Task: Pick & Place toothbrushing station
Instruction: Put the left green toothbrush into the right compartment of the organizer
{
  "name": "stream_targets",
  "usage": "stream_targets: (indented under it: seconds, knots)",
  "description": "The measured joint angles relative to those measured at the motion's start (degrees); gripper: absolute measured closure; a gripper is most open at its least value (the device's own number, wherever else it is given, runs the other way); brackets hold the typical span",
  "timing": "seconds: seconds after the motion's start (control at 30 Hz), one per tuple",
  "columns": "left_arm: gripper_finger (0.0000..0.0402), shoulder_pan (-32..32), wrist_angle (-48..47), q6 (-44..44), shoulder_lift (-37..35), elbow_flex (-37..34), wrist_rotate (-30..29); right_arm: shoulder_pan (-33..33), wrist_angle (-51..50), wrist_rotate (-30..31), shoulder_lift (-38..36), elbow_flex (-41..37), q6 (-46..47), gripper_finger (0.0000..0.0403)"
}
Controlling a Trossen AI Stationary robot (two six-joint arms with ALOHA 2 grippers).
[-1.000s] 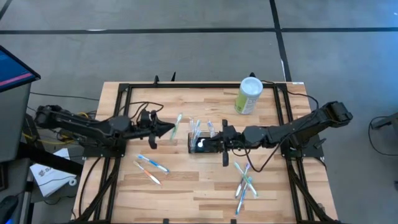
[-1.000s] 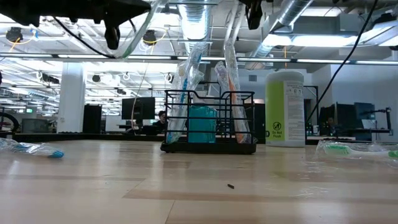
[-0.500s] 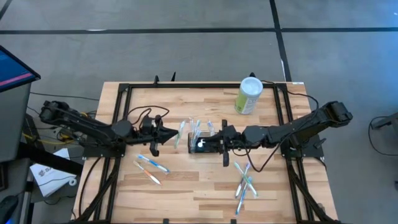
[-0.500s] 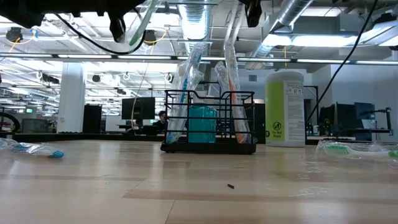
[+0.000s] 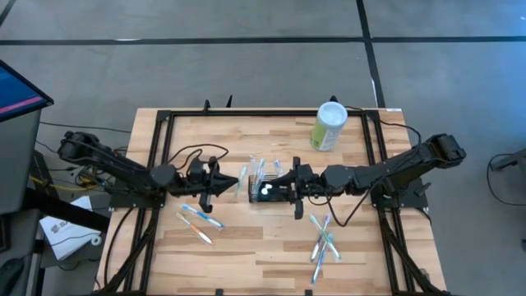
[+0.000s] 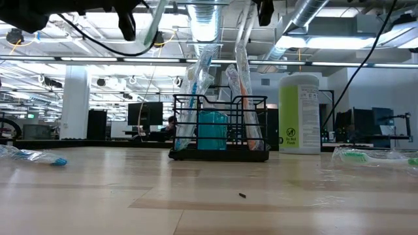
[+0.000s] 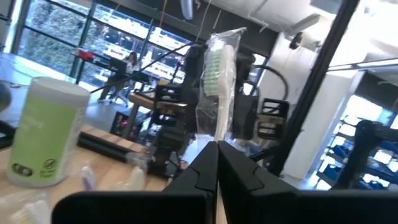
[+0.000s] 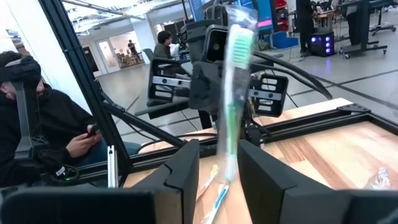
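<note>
Toothbrushing station (image 5: pixel 265 191) sits mid-counter — black wire caddy, low walls, wrapped brushes standing in it, a teal block inside in the low view; from above its floor is mostly hidden. My right hand (image 5: pixel 283 187) is at its right side, fingers parted and empty. My left hand (image 5: pixel 233 182), just left of the caddy, is clenched on a wrapped toothbrush (image 7: pixel 217 87). Green canister (image 5: pixel 330 125) stands near the far edge — open counter (image 5: pixel 246 255) in front.
</note>
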Motion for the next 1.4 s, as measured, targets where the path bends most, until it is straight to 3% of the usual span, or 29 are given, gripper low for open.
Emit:
stream_targets:
  seconds: [0.23, 0.53, 1.23, 1.4]
  knots:
    - [0.0401, -1.4, 2.2, 1.5, 2.0, 0.2, -1.3, 0.0, 0.2, 0.0, 0.0, 0.0, 0.2, 0.03]
    - [0.0402, -1.7, 2.6, 5.5, 9.6, 6.7, -2.4, 0.0, 5.5, 0.0, 3.4, 0.1, 0.0, 0.03]
    - [0.0401, -1.7, 3.1, 5.6, 20.6, 13.1, -2.3, 0.0, 9.0, -0.1, 5.7, 0.0, -1.4, 0.03]
    - [0.0401, -1.7, 3.1, 5.6, 20.7, 13.1, -2.3, 0.0, 7.7, 0.0, 5.7, 0.0, -1.8, 0.0331]
